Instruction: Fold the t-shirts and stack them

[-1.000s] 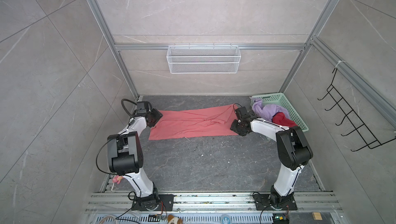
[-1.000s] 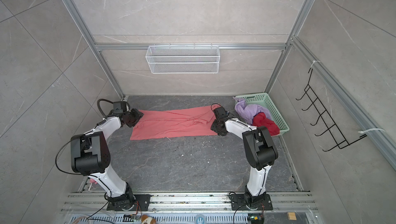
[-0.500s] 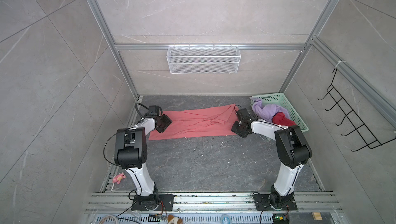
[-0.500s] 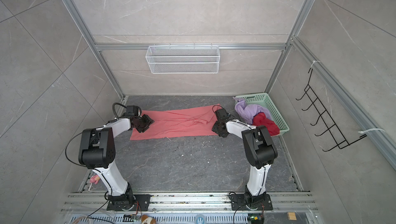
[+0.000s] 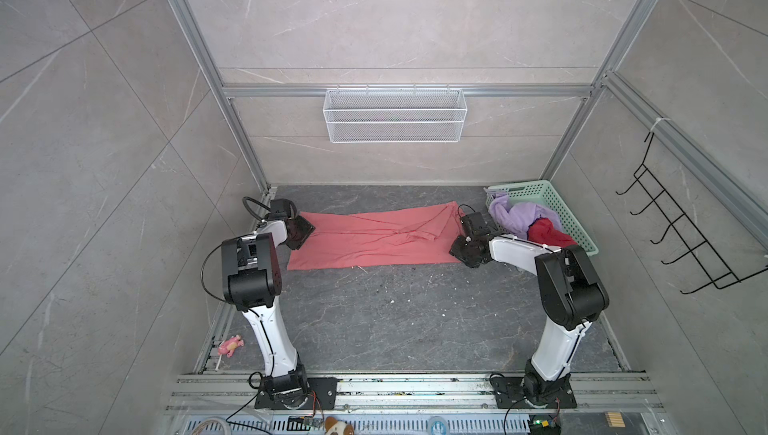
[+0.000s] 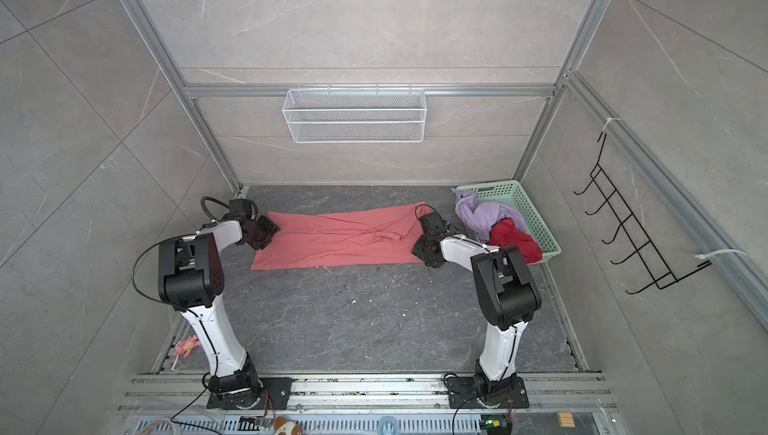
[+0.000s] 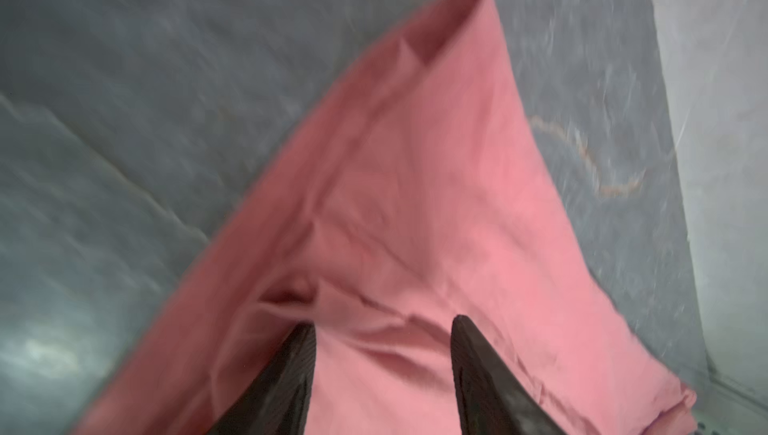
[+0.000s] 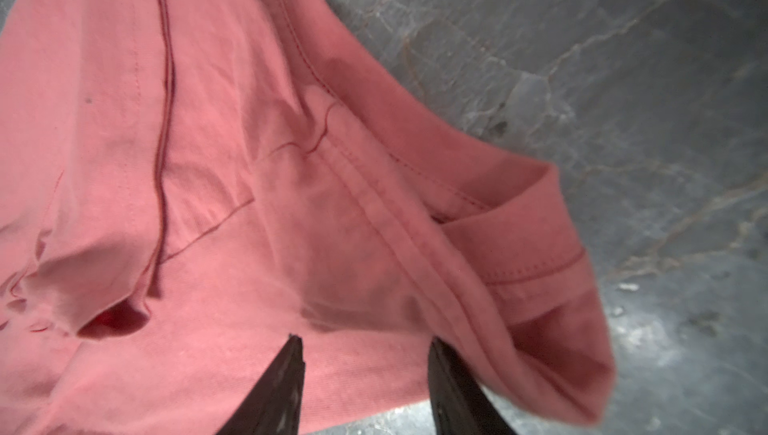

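while the salmon-pink t-shirt lies spread lengthwise across the far part of the dark stone table, the left gripper is low over its left end, jaws parted, cloth wrinkled between the fingers but not pinched. the right gripper is at the right end by a stitched hem, jaws likewise parted. the lilac t-shirt and deep-red t-shirt lie bunched in the green basket, far right.

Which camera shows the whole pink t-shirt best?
Both top views: the pink t-shirt lies spread full length, both ends included. The left wrist view gives only a blurred patch; the right wrist view a sharp close-up of seams and hem.
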Controlling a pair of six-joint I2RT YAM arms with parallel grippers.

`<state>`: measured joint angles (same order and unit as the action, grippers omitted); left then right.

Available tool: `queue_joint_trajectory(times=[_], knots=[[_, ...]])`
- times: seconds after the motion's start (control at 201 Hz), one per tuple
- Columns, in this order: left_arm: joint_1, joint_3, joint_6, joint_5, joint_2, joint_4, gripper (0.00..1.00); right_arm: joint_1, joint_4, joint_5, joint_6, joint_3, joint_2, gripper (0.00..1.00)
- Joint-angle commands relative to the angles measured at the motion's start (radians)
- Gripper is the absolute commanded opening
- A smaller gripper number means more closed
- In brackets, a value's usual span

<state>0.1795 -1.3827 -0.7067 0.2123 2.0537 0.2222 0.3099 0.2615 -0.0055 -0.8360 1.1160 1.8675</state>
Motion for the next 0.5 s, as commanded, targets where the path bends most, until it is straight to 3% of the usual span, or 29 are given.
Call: queue_joint_trajectory(times=[0.0, 0.219, 0.378, 0.493], knots=[[0.044, -0.064, 0.03, 0.007, 0.033, 0.013, 0.56, -0.011, 0.113, 0.012, -0.014, -0.058, 0.016, 0.51], [0.063, -0.039, 0.058, 0.04, -0.102, 0.009, 0.56, -0.014, 0.111, 0.03, 0.001, -0.097, -0.06, 0.51], [0.053, 0.096, 0.02, 0.068, -0.246, 0.016, 0.56, -0.012, 0.105, 0.029, 0.029, -0.104, -0.133, 0.51], [-0.012, 0.229, -0.01, 0.062, -0.34, 0.009, 0.56, -0.013, 0.104, 0.016, 0.052, -0.096, -0.185, 0.51]])
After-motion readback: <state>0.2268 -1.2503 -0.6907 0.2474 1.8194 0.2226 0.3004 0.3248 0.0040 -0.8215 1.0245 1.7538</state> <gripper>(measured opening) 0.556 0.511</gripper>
